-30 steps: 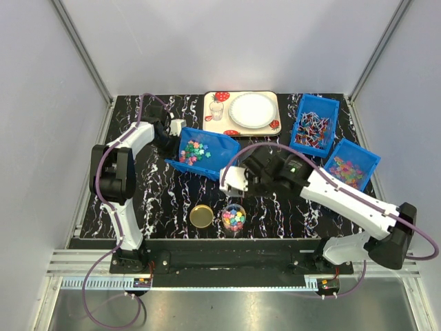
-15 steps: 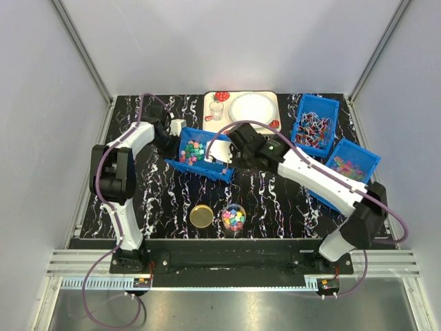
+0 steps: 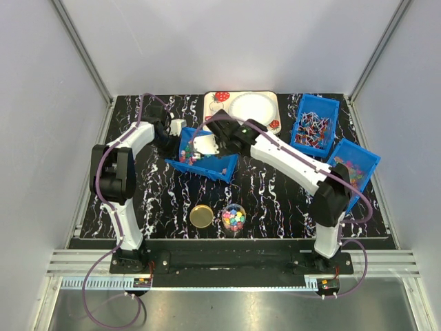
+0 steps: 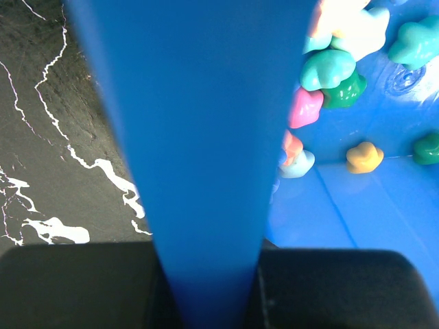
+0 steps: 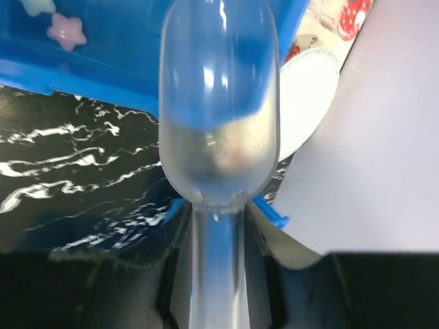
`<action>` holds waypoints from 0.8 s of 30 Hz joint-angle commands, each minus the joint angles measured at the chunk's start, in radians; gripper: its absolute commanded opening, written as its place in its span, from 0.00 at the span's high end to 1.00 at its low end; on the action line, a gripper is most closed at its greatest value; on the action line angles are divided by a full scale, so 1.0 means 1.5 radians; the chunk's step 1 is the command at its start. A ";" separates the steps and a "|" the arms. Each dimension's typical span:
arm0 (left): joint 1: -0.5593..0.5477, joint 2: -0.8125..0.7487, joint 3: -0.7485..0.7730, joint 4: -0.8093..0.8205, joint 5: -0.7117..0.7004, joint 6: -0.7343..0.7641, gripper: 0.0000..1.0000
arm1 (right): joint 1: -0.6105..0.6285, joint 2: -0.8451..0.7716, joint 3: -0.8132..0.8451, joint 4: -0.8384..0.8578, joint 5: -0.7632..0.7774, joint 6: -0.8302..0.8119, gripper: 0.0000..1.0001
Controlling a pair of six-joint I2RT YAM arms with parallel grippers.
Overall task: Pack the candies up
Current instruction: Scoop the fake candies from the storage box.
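- The left end effector [image 4: 206,291] is clamped on one wall of a blue plastic bin [image 4: 199,123], with a finger on each side of the wall.
- This grip holds the blue plastic bin tilted over the black, white-veined counter [image 3: 275,200], left of its centre.
- The candies [image 4: 329,68], small chunky sweets in pink, green, teal and orange, lie gathered inside the bin close to the gripped wall.
- The right end effector [image 5: 218,274] is closed on the handle of a clear plastic scoop [image 5: 219,116]. The scoop's bowl points out above the bin's rim, and what it carries cannot be told.
- In the top view the right arm reaches across the counter, with the scoop over the bin.
- More candies fill an open clear round jar [image 3: 233,218] near the front edge, with a gold round lid [image 3: 202,216] just beside it on the left.
- Behind the bin sits a cream tray with red strawberry print [image 3: 208,102], bearing a white round plate [image 3: 251,109].
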 commanded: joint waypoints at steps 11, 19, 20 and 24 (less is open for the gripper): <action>-0.010 0.039 -0.003 0.018 0.014 0.004 1.00 | 0.057 0.120 0.065 -0.088 0.115 -0.176 1.00; -0.011 0.035 -0.004 0.019 0.018 0.004 1.00 | 0.067 0.174 0.127 -0.180 0.072 -0.187 1.00; -0.010 0.034 -0.004 0.018 0.017 0.003 1.00 | 0.068 0.176 0.129 -0.185 0.064 -0.191 1.00; -0.010 0.034 -0.005 0.018 0.019 0.004 1.00 | 0.066 0.186 0.165 -0.218 -0.011 -0.183 1.00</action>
